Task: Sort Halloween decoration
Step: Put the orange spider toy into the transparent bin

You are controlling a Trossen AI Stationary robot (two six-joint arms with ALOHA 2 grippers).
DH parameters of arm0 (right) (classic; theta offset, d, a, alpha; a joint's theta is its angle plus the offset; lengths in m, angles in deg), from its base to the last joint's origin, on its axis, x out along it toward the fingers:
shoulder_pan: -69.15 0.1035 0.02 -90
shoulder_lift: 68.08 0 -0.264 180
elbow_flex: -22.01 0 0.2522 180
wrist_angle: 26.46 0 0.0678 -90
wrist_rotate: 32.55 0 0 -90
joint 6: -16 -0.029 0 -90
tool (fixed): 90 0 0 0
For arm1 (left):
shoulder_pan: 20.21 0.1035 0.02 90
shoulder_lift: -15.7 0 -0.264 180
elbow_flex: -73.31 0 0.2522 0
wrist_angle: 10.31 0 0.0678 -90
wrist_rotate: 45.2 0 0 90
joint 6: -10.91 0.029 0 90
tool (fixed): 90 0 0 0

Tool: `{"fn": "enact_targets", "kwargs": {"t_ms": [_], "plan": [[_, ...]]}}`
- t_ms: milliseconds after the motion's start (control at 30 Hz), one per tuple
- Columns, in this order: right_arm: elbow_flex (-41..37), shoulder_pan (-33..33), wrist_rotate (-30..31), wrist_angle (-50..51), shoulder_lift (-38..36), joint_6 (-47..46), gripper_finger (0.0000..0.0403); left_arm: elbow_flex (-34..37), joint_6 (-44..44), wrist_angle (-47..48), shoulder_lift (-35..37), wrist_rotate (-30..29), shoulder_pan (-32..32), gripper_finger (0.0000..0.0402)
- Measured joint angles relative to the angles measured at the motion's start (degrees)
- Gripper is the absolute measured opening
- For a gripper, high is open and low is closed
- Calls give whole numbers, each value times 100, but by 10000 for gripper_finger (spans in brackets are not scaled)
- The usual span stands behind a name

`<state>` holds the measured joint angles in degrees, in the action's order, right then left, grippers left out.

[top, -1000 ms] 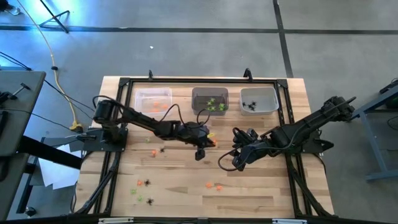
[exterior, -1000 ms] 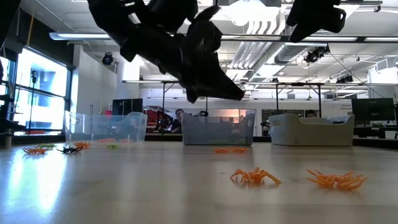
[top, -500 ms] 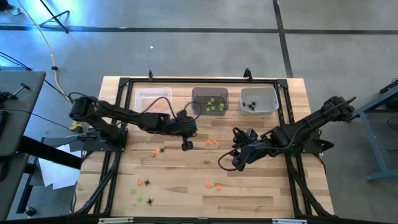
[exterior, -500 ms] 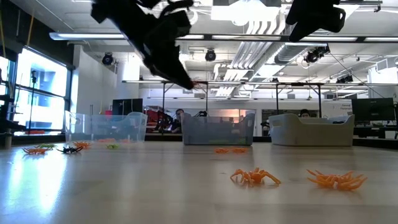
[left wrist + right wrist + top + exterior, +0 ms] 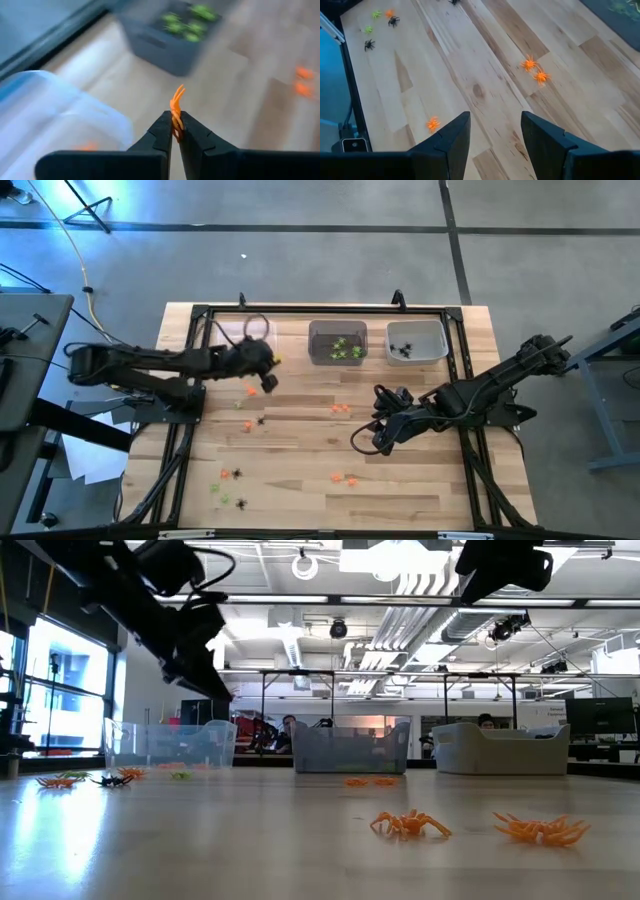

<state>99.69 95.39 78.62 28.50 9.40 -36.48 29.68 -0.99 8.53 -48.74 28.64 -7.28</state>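
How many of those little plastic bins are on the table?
3, in a row along the far edge of the table: a clear bin on the left, a grey bin in the middle, a white bin on the right.

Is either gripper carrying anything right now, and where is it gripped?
The left gripper pinches an orange trinket by its lower end; the legs stick out above. The right gripper is open and holds nothing.

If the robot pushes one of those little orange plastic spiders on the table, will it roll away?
Probably not: the orange plastic spiders sit flat on splayed legs, so one would likely slide or skitter. They look very light. The one pinched in the left gripper shows thin, curved legs, which look bendy, so its legs may flex or snag.
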Motion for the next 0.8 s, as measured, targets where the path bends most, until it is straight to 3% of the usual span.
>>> {"fn": "enact_targets", "kwargs": {"t_ms": [267,400,800], "plan": [[0,-2,-11,-36,1,-1,171,296,-106,-77,537,-49,1151,14],[0,-1,-15,-35,1,-1,171,296,-302,6,532,240,1565,14],[0,0,-15,-36,1,0,171,296,-400,243,476,554,2138,25]]}}
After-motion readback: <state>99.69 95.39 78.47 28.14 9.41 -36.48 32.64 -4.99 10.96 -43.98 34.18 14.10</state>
